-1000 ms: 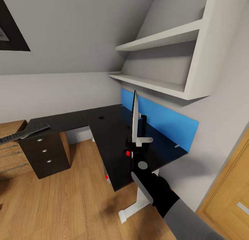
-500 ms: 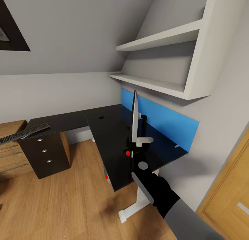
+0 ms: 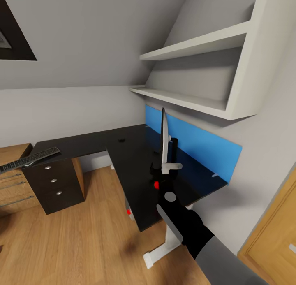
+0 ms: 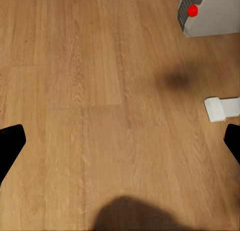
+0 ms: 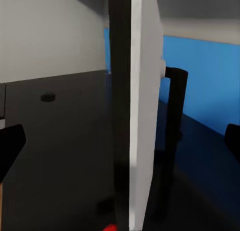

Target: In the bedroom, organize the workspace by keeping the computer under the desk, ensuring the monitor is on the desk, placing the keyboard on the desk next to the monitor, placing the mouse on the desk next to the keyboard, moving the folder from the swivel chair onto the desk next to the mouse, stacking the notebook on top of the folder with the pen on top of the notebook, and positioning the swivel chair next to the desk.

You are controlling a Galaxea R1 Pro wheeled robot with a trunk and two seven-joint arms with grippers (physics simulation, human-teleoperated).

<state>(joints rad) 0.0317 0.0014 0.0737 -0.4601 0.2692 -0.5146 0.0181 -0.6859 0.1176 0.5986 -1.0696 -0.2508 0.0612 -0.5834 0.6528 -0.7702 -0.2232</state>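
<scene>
Bedroom corner under a sloped ceiling, wood floor, white wall shelves (image 3: pixel 193 46) above an L-shaped desk (image 3: pixel 131 153) with black top, blue back panel and a black drawer pedestal (image 3: pixel 53 186). Monitor (image 3: pixel 164 139) stands upright on the desk's near wing, seen edge-on, screen side facing the open desktop, white back toward the blue panel, stand on the black top, red dot low at its near corner. Right gripper (image 3: pixel 163 174) sits at the monitor's near edge; in the right wrist view the panel edge (image 5: pixel 135 106) runs between the two fingertips, which stand wide on either side and apart from it, so nothing is held, probably a release or a nudge to square the screen. Keyboard (image 3: pixel 28 158) lies well apart, bridging the pedestal end of the desk and the wooden cabinet (image 3: pixel 14 182) beside it, not yet by the monitor. Left gripper (image 4: pixel 120 141) points down at bare floor, fingers spread wide and holding nothing, parked out of the way; a white desk foot (image 4: pixel 222 109) and a grey box with a red dot (image 4: pixel 207 11), likely the computer, show there
</scene>
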